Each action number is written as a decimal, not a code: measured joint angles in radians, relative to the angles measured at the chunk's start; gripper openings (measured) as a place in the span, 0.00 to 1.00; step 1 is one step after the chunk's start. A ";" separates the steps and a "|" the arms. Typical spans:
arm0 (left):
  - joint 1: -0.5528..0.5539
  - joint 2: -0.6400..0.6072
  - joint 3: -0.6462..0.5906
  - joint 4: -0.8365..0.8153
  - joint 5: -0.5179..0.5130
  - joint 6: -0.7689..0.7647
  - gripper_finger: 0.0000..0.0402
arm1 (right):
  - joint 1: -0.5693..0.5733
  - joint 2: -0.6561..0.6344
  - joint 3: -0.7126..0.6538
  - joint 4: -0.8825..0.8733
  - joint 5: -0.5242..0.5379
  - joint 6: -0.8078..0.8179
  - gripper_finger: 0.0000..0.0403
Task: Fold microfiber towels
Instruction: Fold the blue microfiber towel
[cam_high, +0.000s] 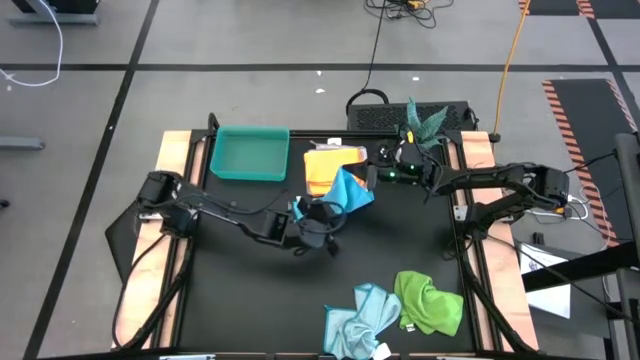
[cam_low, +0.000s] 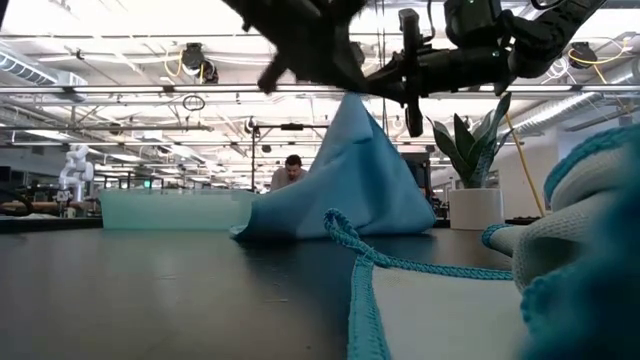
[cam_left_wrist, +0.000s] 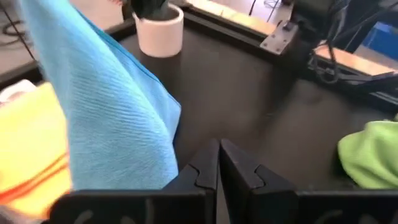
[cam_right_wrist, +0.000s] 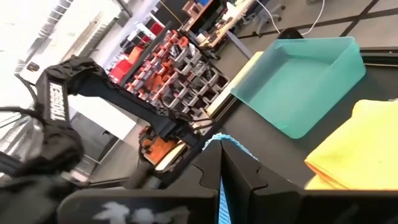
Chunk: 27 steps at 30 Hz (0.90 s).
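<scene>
Low view alone shows bright blue towel (cam_low: 345, 180) hanging tent-like, only the right gripper's fingers clamped on it, left gripper (cam_high: 300, 208), right gripper (cam_high: 372, 176), bare counter (cam_high: 250, 290) lower left of high view.

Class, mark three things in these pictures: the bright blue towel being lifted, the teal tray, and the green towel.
bright blue towel (cam_high: 349, 189), high view, on its hanging middle.
teal tray (cam_high: 248, 155), high view, on its bare floor.
green towel (cam_high: 430, 302), high view, on the middle of the crumpled cloth.
</scene>
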 joint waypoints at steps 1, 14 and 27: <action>0.008 0.018 0.000 0.023 0.015 0.000 0.04 | 0.002 0.000 0.000 0.000 0.000 0.003 0.00; 0.056 0.029 0.153 -0.442 -0.165 0.038 0.04 | 0.068 0.000 0.000 -0.019 -0.029 0.027 0.00; 0.113 0.016 0.218 -0.793 -0.192 -0.143 0.04 | 0.077 0.000 0.000 -0.025 -0.083 0.032 0.00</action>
